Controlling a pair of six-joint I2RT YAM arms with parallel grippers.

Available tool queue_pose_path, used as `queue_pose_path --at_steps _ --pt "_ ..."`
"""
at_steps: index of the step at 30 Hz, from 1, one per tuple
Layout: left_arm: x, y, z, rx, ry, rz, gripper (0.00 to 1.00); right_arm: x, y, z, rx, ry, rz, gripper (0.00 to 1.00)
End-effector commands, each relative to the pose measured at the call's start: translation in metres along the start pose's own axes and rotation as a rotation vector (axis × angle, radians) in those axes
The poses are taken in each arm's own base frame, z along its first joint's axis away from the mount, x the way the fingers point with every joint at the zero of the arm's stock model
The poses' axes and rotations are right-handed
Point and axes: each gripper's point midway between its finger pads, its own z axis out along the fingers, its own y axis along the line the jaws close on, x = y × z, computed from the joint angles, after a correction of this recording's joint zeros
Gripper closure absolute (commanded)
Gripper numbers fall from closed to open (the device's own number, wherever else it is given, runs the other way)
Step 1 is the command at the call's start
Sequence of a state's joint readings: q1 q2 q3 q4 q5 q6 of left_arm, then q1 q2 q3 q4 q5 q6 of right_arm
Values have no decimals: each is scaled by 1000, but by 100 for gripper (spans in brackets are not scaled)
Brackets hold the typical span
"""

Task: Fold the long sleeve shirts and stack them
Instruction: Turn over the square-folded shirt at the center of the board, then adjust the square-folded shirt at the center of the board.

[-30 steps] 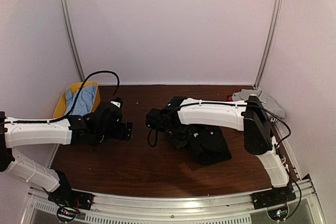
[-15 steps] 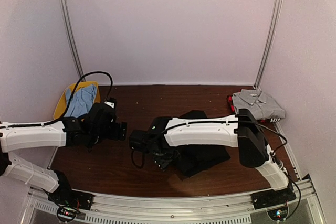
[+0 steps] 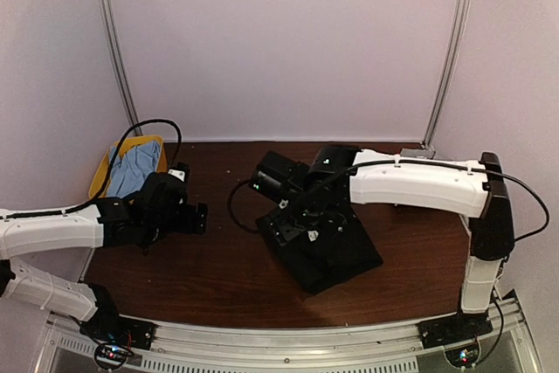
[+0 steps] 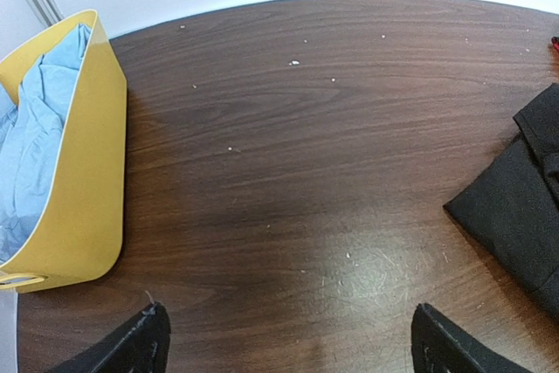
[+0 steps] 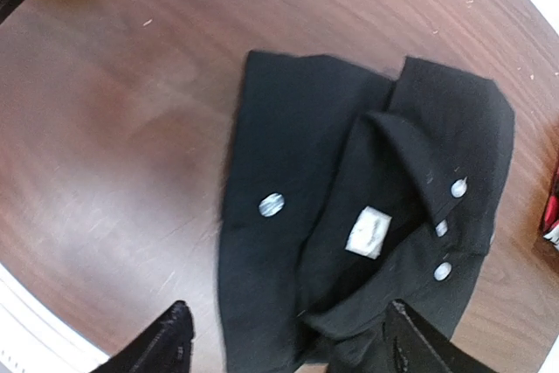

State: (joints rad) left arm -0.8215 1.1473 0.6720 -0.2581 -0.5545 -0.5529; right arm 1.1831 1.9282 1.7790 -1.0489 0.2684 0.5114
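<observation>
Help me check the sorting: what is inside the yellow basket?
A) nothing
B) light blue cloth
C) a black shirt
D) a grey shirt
B: light blue cloth fills the yellow basket, while the black shirt lies out on the table.

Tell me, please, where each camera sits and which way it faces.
Top external: above and behind the bases, facing down over the table to the back wall; both arms show.
Left wrist: on the left arm, facing across the table toward the yellow basket; the left gripper shows, fingertips spread.
Right wrist: above the black shirt, looking down on it; the right gripper shows, open.
Shared: all three see the black shirt; top external and left wrist see the yellow basket.
</observation>
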Motion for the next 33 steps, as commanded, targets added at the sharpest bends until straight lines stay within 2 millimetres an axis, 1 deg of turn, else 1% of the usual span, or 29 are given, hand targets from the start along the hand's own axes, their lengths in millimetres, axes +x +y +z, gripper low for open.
queue_pose_path --at_steps 1,6,10,17,22,28,31,33 --pt "-5 4 -1 -7 -28 -32 2 -2 -23 35 56 26 14 29" --pt "-2 3 3 -9 -15 -25 2 6 -30 67 85 88 -8 34" --pt "0 1 5 -1 -8 -25 2 16 -31 90 99 140 -32 38" --pt "4 0 7 4 -1 -24 2 40 -39 113 157 231 -67 44" --pt "4 -1 7 7 1 -23 2 51 -49 120 212 270 -84 50" --pt "6 -3 9 10 7 -21 2 61 -60 121 276 306 -93 61" --pt "6 -3 10 11 6 -22 2 60 -62 119 283 301 -93 69" --pt "6 -3 10 11 7 -21 2 57 -63 115 286 293 -93 75"
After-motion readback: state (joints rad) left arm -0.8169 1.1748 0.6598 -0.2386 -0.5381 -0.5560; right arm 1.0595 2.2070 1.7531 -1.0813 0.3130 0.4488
